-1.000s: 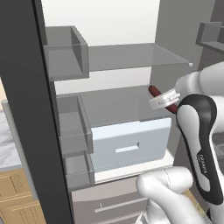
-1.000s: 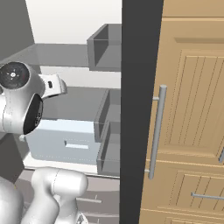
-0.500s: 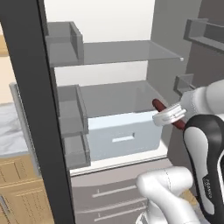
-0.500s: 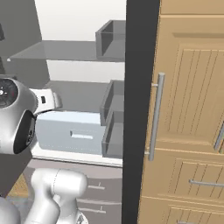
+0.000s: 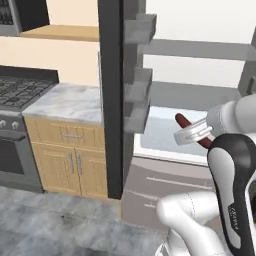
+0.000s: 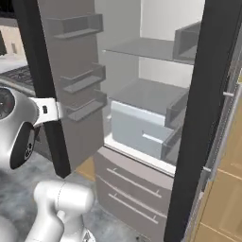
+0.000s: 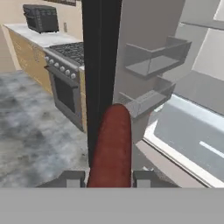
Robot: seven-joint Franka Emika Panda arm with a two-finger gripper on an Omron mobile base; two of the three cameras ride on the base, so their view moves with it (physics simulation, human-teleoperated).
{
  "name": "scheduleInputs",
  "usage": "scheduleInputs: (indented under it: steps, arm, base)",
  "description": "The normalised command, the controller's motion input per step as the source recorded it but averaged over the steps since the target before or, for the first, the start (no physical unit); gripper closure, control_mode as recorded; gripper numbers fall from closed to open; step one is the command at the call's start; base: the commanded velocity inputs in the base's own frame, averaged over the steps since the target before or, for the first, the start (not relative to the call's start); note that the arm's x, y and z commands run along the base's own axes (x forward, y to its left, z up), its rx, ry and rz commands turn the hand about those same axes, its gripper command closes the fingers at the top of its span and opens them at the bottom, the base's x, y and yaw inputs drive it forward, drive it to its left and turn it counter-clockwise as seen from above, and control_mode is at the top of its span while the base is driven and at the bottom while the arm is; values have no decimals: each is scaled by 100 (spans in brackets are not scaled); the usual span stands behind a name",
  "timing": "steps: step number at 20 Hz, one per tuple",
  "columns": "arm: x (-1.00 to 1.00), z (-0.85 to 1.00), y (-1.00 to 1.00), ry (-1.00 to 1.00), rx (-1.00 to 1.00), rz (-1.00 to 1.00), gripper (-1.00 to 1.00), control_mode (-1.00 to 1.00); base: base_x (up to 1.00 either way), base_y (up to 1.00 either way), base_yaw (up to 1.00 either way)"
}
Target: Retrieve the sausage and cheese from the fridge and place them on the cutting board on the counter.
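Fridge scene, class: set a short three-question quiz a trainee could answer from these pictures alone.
1. True or false: the gripper is shut on the sausage.
2. The fridge doors stand: A open, B closed?
3. In the hand view, which appliance stands left of the dark door edge?

Key
1. True: the dark red stick sits between the fingertips.
2. A: shelves and the white drawer show.
3. The stove.
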Motion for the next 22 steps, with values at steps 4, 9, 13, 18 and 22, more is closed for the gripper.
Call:
scheduleInputs:
  steps: [4, 9, 13, 18, 22]
  arm:
    - [0, 0, 0, 0, 0, 0, 100, 100]
    - [0, 0, 0, 0, 0, 0, 100, 100]
    - [0, 0, 0, 0, 0, 0, 100, 100]
    - [0, 0, 0, 0, 0, 0, 100, 100]
    - [0, 0, 0, 0, 0, 0, 100, 100]
  base:
    - [-41, -50, 83]
    - [-59, -54, 80]
    - [-40, -29, 76]
    - [0, 1, 66]
    - [36, 29, 32]
